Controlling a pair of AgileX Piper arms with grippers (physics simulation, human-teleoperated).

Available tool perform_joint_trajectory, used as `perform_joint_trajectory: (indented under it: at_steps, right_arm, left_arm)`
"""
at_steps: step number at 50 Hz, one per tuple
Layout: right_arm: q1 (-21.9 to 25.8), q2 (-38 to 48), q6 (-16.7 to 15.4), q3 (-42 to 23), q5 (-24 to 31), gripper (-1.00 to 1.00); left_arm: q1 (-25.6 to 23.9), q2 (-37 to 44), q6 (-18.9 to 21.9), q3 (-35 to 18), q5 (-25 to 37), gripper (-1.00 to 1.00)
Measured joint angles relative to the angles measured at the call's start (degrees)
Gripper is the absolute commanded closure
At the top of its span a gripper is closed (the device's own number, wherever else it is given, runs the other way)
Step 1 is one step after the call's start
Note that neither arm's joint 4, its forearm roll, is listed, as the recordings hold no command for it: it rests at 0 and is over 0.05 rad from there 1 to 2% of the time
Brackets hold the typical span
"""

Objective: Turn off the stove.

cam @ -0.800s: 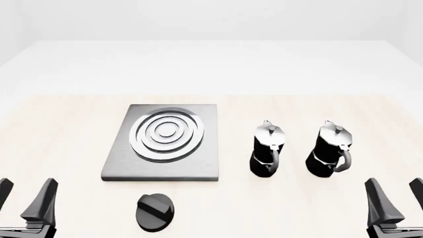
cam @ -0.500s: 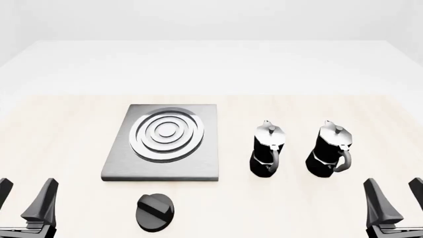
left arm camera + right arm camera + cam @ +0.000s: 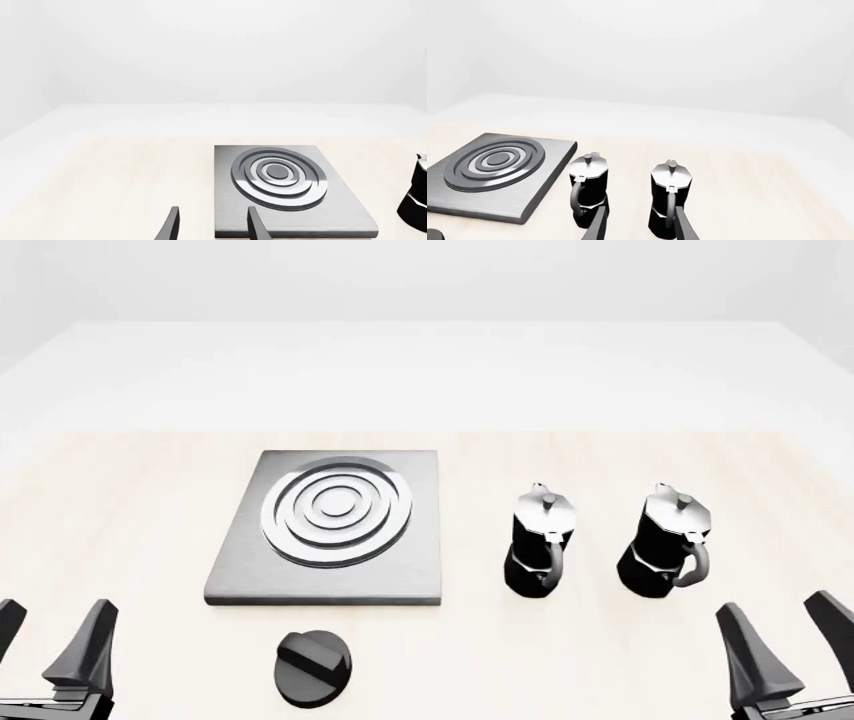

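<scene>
The stove point(image 3: 400, 575) is a flat grey slab with silver burner rings, lying left of centre on the table. Its round black knob point(image 3: 314, 668), with a raised bar, sits on the table just in front of the slab. My left gripper point(image 3: 47, 642) stands open at the near left corner, well left of the knob and holding nothing. My right gripper point(image 3: 791, 645) is open at the near right, also holding nothing. The left wrist view shows the stove point(image 3: 333, 215) beyond the open left gripper point(image 3: 213, 227). In the right wrist view the stove point(image 3: 547, 192) lies off to one side of the open right gripper point(image 3: 639, 227).
Two black-and-silver moka pots point(image 3: 542, 540) point(image 3: 666, 543) stand side by side right of the stove, between it and my right gripper. In the right wrist view both pots point(image 3: 589, 187) point(image 3: 670, 197) stand just beyond the fingertips.
My right gripper has shifted a little to the left. The left gripper, stove, knob and pots have not moved.
</scene>
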Motion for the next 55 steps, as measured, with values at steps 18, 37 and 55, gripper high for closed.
perform_joint_trajectory:
  at_steps: [18,37,55]
  right_arm:
    - [10.37,8.17,-3.49,-3.85,-0.88,-1.00]
    - [20.77,30.15,-8.52,-9.23,-9.69,-1.00]
    - [28.68,40.72,-12.25,-11.97,-11.21,-1.00]
  left_arm:
    - [0.00,0.00,0.00,0.00,0.00,-1.00]
    - [0.00,0.00,0.00,0.00,0.00,-1.00]
    - [0.00,0.00,0.00,0.00,0.00,-1.00]
